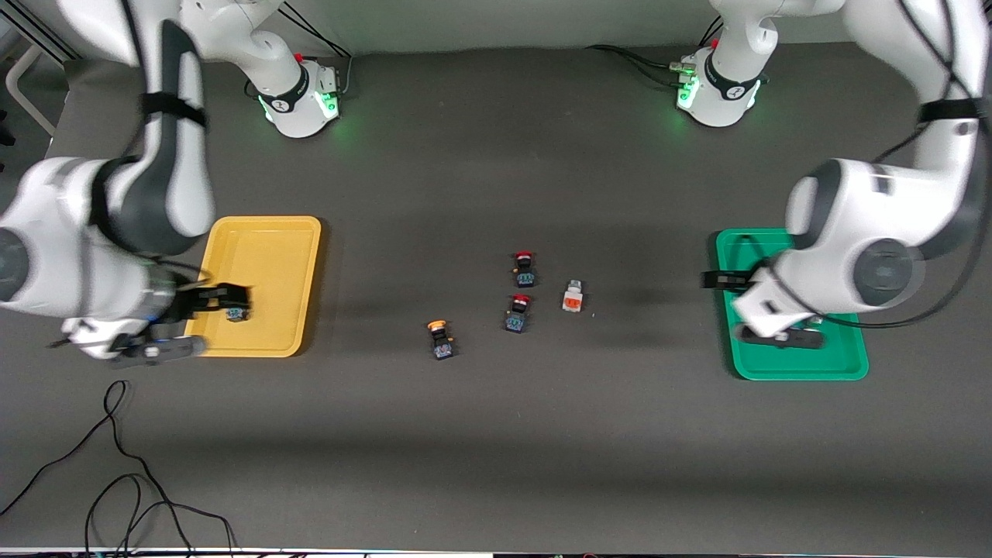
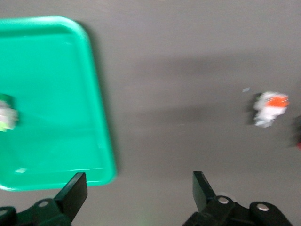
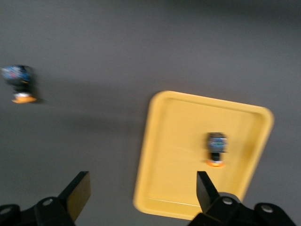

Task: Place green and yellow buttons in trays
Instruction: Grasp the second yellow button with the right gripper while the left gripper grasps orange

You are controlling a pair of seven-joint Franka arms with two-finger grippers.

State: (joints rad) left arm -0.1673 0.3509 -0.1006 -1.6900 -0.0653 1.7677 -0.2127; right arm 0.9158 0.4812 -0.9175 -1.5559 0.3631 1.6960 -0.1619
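Observation:
A dark button with a yellow-orange cap lies in the yellow tray at the right arm's end; it also shows in the right wrist view. A second yellow-capped button lies on the table toward the middle. The white-bodied green button lies in the green tray at the left arm's end. My right gripper is open and empty over the yellow tray's edge. My left gripper is open and empty over the green tray's edge.
Two dark buttons with red caps lie near the table's middle. A white button with an orange face lies beside them toward the green tray. Black cables trail at the table's near corner by the right arm's end.

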